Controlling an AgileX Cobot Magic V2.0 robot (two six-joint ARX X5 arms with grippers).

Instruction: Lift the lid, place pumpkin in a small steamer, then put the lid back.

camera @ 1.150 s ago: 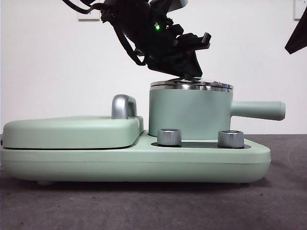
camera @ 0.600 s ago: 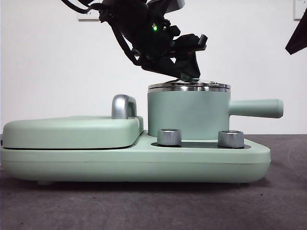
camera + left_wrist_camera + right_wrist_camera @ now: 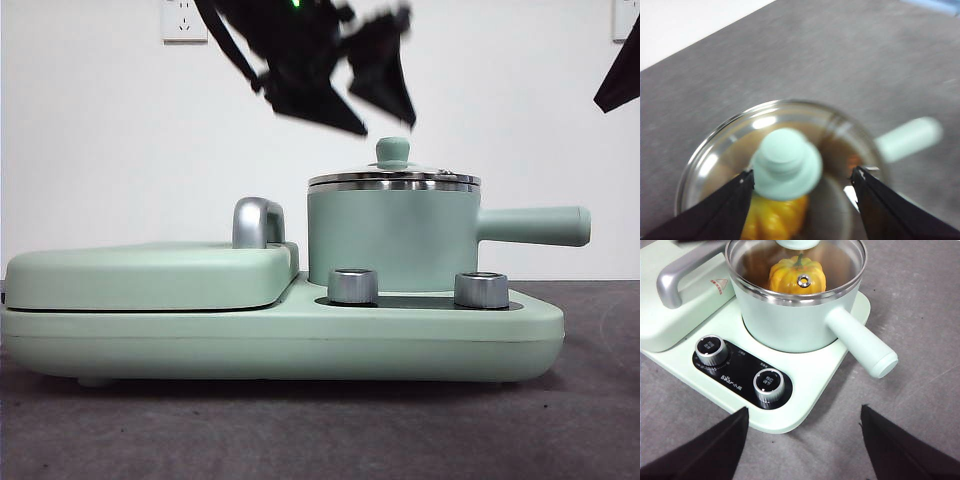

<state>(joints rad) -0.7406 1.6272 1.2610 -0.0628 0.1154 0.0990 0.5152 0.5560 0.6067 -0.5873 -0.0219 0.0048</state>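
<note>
All three steps look done. Near the base's [image 3: 280,345] front edge the right gripper [image 3: 802,450] waits, jaws apart. Farther back, the pumpkin [image 3: 797,274] sits inside the steamer [image 3: 392,238], lid [image 3: 394,176] seated; the left gripper [image 3: 801,187] hangs above the knob, released.

**Glass, steel and matt mint enamel**

Looked clear and glassy across the lid [image 3: 805,262], ringed in shiny steel, topped by a smooth matt knob [image 3: 393,152]. Showed glossy, ribbed yellow-orange on the pumpkin [image 3: 796,275]. Appeared satin mint on the small steamer [image 3: 392,240]. Gleamed brushed metal on two dials [image 3: 769,383], chrome on the grill handle [image 3: 677,280]. Lay rough, dull grey over the table [image 3: 920,315].
</note>
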